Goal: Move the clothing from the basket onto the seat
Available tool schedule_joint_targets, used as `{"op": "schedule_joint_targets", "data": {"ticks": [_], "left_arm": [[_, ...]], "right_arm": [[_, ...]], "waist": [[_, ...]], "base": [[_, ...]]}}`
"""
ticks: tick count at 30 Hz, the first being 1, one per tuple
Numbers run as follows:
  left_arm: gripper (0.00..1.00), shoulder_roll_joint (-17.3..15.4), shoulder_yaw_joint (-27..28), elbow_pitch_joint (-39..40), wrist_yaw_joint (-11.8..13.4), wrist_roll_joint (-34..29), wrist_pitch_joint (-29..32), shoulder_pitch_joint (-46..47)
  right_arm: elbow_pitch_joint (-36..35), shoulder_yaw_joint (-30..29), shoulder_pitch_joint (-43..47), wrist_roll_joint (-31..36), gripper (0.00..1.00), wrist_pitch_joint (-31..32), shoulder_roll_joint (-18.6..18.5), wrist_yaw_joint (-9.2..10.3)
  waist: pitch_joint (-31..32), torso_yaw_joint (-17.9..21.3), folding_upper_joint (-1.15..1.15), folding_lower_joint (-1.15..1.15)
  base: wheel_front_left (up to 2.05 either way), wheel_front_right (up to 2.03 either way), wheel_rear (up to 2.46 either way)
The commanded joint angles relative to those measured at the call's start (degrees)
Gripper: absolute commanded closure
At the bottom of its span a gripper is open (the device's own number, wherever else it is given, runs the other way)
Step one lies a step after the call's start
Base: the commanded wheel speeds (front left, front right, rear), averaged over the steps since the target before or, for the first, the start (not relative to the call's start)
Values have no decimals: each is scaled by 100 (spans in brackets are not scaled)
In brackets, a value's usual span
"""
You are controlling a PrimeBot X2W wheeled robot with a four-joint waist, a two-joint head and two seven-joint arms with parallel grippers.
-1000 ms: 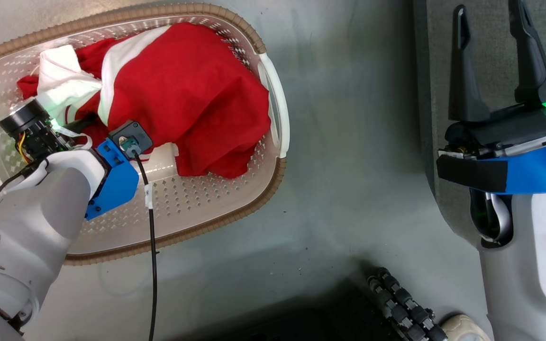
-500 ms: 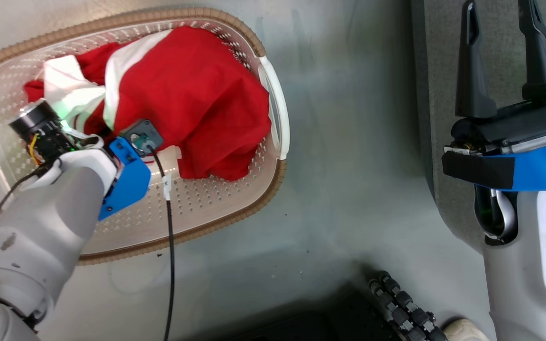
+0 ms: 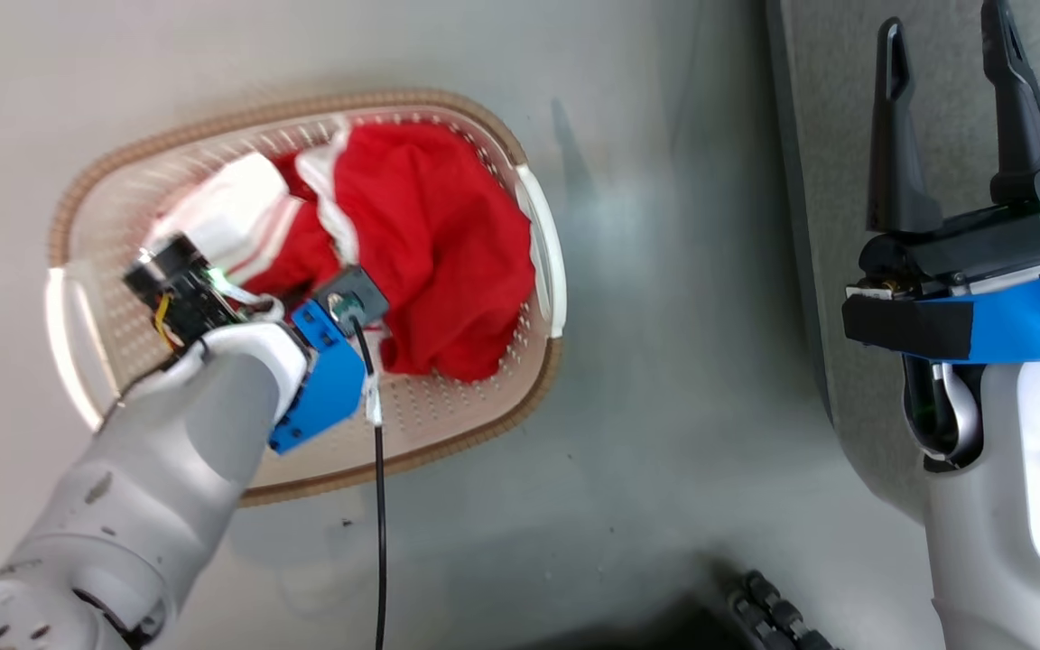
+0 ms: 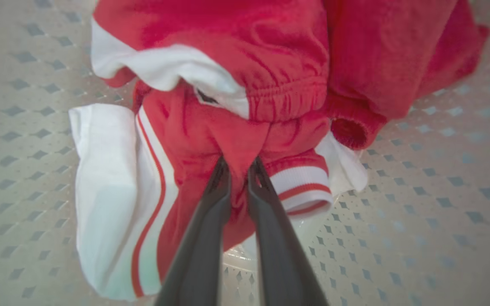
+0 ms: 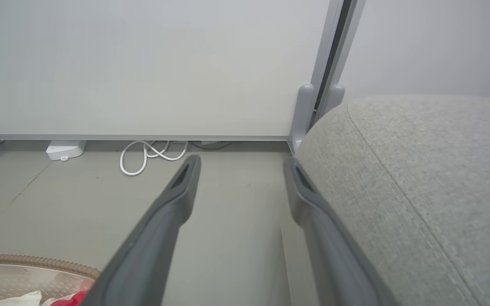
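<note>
A cream basket [image 3: 430, 406] sits on a grey floor [image 3: 664, 451]. Its long axis runs left to right across the head view, with the right end tilted slightly up. Red and white clothing [image 3: 430, 235] lies bunched inside, toward the right handle [image 3: 545, 244], and its white striped part points toward the basket's far left rim. The left gripper [image 4: 238, 165] is clenched on a red fold of the clothing. The right gripper [image 3: 942, 23] hangs with its jaws released at the left edge of the grey seat [image 5: 419, 191], well apart from the basket.

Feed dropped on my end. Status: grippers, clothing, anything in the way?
Left gripper shut on the clothing, inside the basket. Right gripper open, empty, by the seat. Black cable crosses basket rim.
</note>
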State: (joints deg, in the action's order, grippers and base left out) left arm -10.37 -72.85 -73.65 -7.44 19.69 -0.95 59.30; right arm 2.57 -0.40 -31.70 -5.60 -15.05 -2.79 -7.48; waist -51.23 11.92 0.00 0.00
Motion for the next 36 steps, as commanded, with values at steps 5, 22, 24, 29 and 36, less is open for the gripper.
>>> {"op": "schedule_joint_targets", "data": {"ticks": [5, 22, 24, 29, 36], "left_arm": [[100, 100, 61, 92, -6, 230, -523, -260], [100, 540, 591, 525, -6, 1149, -1422, -824], [100, 527, 701, 716, -6, 1230, -1433, -828], [100, 398, 1010, 1390, 26, 1198, -1431, -990], [100, 298, 1491, 2255, 132, 1079, -1433, -1286]], "right_arm": [[96, -48, 166, 104, 0, -20, -19, -2], [419, -209, 846, 355, 0, -20, -19, -2], [450, -230, 939, 365, 0, -20, -20, -2], [549, -269, 1161, 383, 0, -20, -19, -2], [688, -261, 1506, 350, 0, -20, -19, -2]], "waist": [[644, -281, 0, 0], [2375, -879, 0, 0], [2550, -930, 0, 0], [2995, -1027, 0, 0], [3569, -1101, 0, 0]], "base": [[0, 0, 0], [0, 0, 0], [0, 0, 0], [0, 0, 0], [0, 0, 0]]}}
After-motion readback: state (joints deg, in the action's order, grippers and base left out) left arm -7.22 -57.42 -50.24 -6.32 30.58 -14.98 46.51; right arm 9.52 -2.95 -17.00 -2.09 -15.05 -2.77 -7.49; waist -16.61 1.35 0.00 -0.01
